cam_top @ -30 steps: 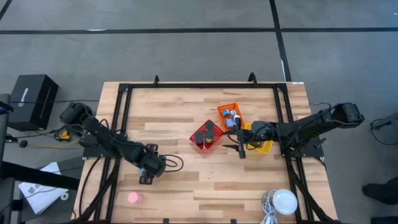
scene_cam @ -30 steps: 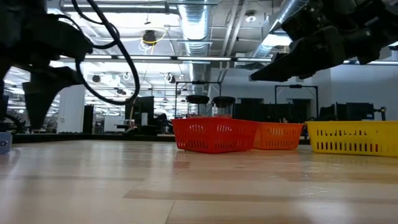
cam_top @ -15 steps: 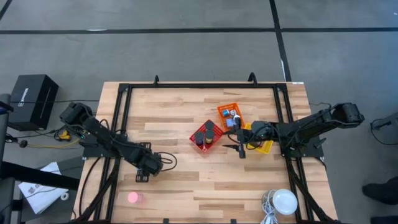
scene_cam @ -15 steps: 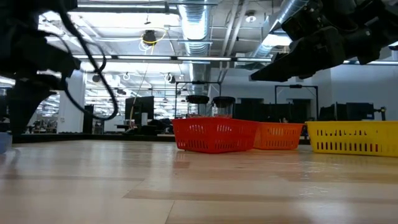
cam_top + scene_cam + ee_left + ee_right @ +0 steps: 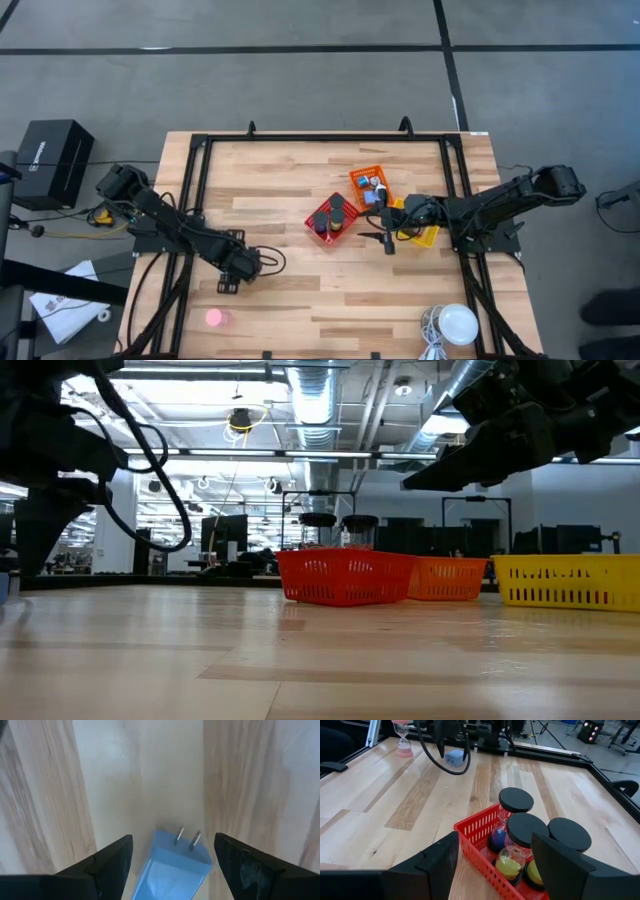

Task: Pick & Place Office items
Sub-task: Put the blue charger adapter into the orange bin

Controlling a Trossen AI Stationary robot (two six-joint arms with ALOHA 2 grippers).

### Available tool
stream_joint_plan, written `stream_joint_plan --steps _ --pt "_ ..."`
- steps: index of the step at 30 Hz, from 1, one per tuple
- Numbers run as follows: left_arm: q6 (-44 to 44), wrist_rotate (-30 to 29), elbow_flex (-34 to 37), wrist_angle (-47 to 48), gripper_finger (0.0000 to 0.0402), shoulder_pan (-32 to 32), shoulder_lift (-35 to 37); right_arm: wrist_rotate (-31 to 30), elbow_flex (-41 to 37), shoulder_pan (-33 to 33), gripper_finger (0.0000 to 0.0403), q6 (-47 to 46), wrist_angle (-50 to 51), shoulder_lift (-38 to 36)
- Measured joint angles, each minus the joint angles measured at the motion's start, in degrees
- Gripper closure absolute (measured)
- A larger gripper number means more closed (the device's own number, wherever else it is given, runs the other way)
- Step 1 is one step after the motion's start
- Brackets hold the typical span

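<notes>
In the left wrist view a blue block (image 5: 175,867) with two silvery prongs lies flat on the wood. My left gripper (image 5: 173,840) is open, with one finger on each side of the block and a gap to both. It hovers near the table's left front (image 5: 228,283). In the right wrist view the same block (image 5: 455,756) shows below that gripper. My right gripper (image 5: 494,840) is open and waits above the red basket (image 5: 331,218), which holds three black-capped hourglasses (image 5: 522,832). A pink hourglass (image 5: 214,318) stands near the front edge.
The orange basket (image 5: 371,187) holds small items, and the yellow basket (image 5: 420,228) sits beside it under the right arm. A white round lamp (image 5: 458,324) stands at the near right corner. A black frame rail (image 5: 330,138) runs along the table's far side.
My left gripper has moved a short way toward the table's left edge, staying low over the table, and is still moving slowly. The right arm has not moved.
</notes>
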State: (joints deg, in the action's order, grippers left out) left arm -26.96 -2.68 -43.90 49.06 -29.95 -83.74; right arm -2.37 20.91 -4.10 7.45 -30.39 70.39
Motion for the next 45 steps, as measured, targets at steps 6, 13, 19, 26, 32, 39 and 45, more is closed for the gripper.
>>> stream_joint_plan --steps 6,13,19,26,32,39,45 --pt "0.2 0.0 -0.4 0.4 0.0125 -0.2 0.0 0.0 0.0 0.0 0.0163 0.0 0.0 0.0" --pt "4.2 1.3 -0.4 0.9 0.0126 -2.7 0.0 0.0 0.0 0.0 0.0163 0.0 0.0 0.0" --pt "4.3 1.0 -0.4 1.8 0.0126 -4.1 0.0 0.0 0.0 0.0 0.0163 0.0 0.0 0.0" --pt "13.0 -0.3 -0.4 2.4 0.0126 -4.2 0.0 0.0 0.0 0.0 0.0163 0.0 0.0 0.0" --pt "13.0 2.4 0.9 2.4 0.0127 -4.2 0.0 0.0 0.0 0.0 0.0163 0.0 0.0 0.0" --pt "12.2 0.7 3.6 1.8 0.0127 -4.2 0.0 0.0 0.0 0.0 0.0163 0.0 0.0 0.0" --pt "11.6 0.5 3.7 1.5 0.0139 -4.2 0.0 0.0 0.0 0.0 0.0163 0.0 0.0 0.0"
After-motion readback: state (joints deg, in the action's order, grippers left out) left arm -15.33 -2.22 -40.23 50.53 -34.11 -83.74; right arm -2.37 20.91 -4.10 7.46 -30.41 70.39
